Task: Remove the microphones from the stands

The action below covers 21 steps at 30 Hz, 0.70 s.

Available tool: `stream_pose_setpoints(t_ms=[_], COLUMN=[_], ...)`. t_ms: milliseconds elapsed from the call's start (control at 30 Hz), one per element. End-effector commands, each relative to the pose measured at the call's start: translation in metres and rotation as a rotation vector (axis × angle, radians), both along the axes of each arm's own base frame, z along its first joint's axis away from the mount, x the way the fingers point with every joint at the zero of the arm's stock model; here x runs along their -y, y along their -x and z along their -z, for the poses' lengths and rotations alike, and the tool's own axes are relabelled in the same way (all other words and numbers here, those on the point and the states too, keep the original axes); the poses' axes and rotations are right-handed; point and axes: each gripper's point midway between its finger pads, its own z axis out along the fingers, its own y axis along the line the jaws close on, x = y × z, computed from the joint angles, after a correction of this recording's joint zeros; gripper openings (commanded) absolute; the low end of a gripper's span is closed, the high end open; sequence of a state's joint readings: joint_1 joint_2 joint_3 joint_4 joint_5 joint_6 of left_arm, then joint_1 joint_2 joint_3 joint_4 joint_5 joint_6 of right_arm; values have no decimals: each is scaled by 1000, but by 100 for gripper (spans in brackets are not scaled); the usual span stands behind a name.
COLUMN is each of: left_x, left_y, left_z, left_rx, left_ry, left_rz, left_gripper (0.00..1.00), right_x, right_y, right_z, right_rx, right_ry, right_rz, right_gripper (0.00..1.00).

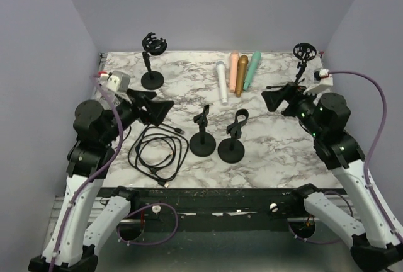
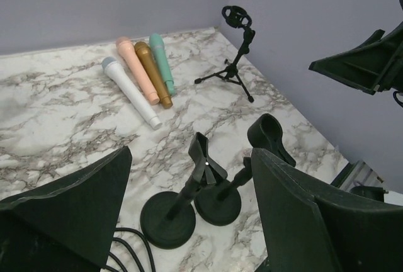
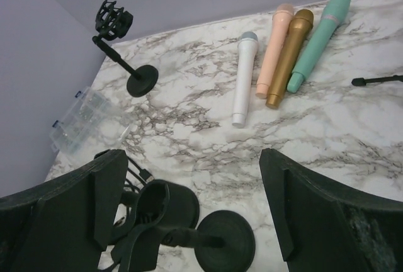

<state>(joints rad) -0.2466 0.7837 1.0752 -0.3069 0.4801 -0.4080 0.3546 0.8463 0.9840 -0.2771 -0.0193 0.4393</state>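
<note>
Top external view showed every microphone lying flat toward the far side of the table (image 1: 277,149): white microphone (image 1: 221,82), pink microphone (image 1: 233,70), gold microphone (image 1: 242,74) and teal microphone (image 1: 252,69), in a close row. None sat in a holder. Nearer the arms, the left clip stand (image 1: 203,135) and right clip stand (image 1: 232,140) stood upright, just beside each other, with their clips empty. The left end effector (image 1: 155,109) hung spread and held nothing, above the cable coil (image 1: 157,152). The right end effector (image 1: 278,99) was equally spread and empty. The removal looked complete. Any pull-back would best go up and outward, away from the clip stands between the arms, so no finger hooked a clip. The round microphones could roll if nudged.
</note>
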Motion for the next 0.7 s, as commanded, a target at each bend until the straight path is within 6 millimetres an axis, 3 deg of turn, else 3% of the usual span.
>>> stream_pose_setpoints(t_ms=[0,167,367,500,667], left_x=[-11,-18,-28,-29,-26], left_y=[36,73,91,90,88], left_z=[-8,-2,14,16,14], left_rx=[109,162,172,168,171], left_ry=[54,103,96,86,73], left_rz=[-20,-9,-40,-45,-32], left_gripper=[80,80,82,83,83], right_x=[22,36,54,59,45], right_y=[41,83,112,103,77], right_z=[21,17,18,25,29], right_rx=[-89,-89,-71,-69,-114], right_ry=[1,-21,-60,-73,-48], right_rz=[57,54,102,156,132], right_gripper=[95,95,95,93,93])
